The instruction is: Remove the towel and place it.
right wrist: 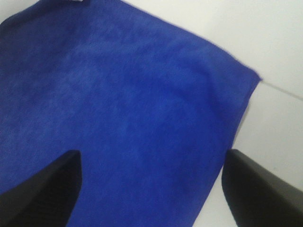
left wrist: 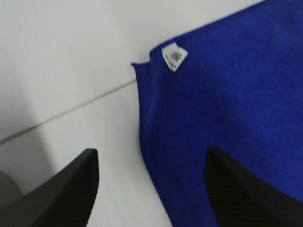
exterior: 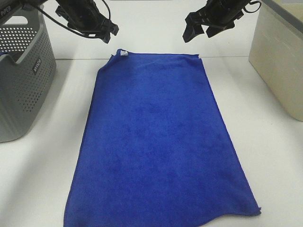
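Note:
The royal-blue towel (exterior: 156, 142) lies spread flat on the white table, reaching from the far seam line to the near edge. Its white tag (exterior: 123, 53) sits at the far left corner. My left gripper (exterior: 108, 32) hangs open above and just behind that corner, holding nothing. In the left wrist view the tag (left wrist: 174, 56) and the towel (left wrist: 236, 94) show beyond the spread jaws of the left gripper (left wrist: 151, 156). My right gripper (exterior: 199, 32) hovers open above the far right corner. The right wrist view shows the towel (right wrist: 118, 94) under the empty right gripper (right wrist: 154, 156).
A grey perforated basket (exterior: 23, 71) stands at the left edge of the table. A beige bin (exterior: 279, 61) stands at the right. Bare white tabletop (exterior: 265, 156) flanks the towel on both sides.

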You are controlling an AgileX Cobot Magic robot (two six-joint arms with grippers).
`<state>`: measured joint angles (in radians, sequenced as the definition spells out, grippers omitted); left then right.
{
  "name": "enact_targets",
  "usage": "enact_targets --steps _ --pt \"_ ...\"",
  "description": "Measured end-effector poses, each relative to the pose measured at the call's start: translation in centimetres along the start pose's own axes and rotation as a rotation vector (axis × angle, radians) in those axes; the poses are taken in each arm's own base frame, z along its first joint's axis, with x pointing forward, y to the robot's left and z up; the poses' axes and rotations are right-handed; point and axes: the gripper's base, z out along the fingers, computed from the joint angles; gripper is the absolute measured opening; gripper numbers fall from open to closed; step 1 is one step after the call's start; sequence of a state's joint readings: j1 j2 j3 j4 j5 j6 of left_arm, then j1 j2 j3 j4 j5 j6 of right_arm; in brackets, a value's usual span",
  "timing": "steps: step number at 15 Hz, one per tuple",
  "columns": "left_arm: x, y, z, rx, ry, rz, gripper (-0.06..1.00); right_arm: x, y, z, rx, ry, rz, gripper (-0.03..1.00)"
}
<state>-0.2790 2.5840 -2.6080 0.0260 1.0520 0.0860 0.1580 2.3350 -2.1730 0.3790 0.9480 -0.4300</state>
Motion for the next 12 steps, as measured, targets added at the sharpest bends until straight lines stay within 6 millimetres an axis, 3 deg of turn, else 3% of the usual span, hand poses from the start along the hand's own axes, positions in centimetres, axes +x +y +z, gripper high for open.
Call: enact_targets --steps 3,7,10,12 --pt "-1.0 0.2 -4.0 -0.001 0.036 -0.065 0.78 -0.2 1.6 -3.9 -0.056 0.088 0.009 0.82" --pt "-2.1 1.1 -7.4 -0.009 -0.023 -0.103 0.81 -0.7 2.2 -8.5 0.031 0.114 0.080 0.85" --pt "-2.5 5.7 -11.0 -0.061 -0.082 -0.173 0.81 -1.2 1.7 -11.9 0.096 0.063 0.113 0.85" --pt "-1.5 9.3 -12.9 -0.096 -0.063 -0.236 0.81 -0.9 1.3 -14.3 0.125 0.036 0.135 0.85"
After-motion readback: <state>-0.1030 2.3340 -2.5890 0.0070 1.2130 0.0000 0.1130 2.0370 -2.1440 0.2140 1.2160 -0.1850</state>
